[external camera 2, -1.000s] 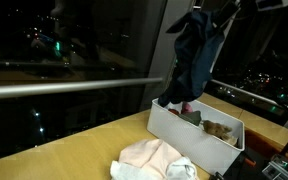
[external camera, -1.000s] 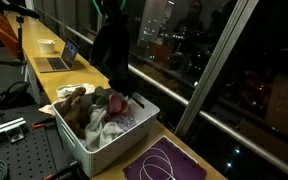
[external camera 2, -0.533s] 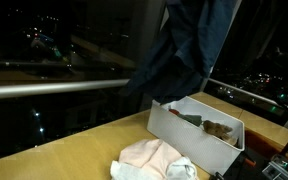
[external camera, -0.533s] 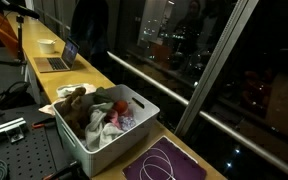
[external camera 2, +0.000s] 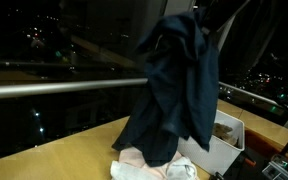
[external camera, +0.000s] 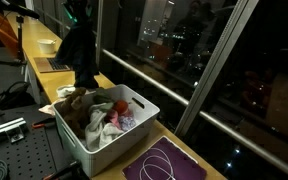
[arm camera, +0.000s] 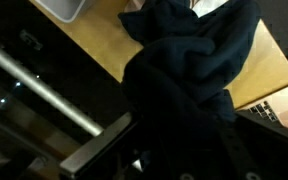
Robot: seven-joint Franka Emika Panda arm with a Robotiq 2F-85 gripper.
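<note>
Dark blue garment (external camera 2: 174, 90): bunched, hanging limp in mid-air, lower folds dangling above wooden tabletop (external camera 2: 74, 150)

in an exterior view the cam stands high off one end of the white bin (external camera: 134, 128). it looks down along the wooden counter (external camera: 34, 35), window (external camera: 204, 50) at frame right, mid range. in an exterior view the cam sits above the counter, looking down. it faces the window (external camera 2: 64, 40), bin (external camera 2: 227, 140) at frame right, closer in. wrist view: v. close, dark garment (arm camera: 184, 70) fills most of frame, counter (arm camera: 94, 35) beyond. all 3 views share garment, bin and counter.
</note>
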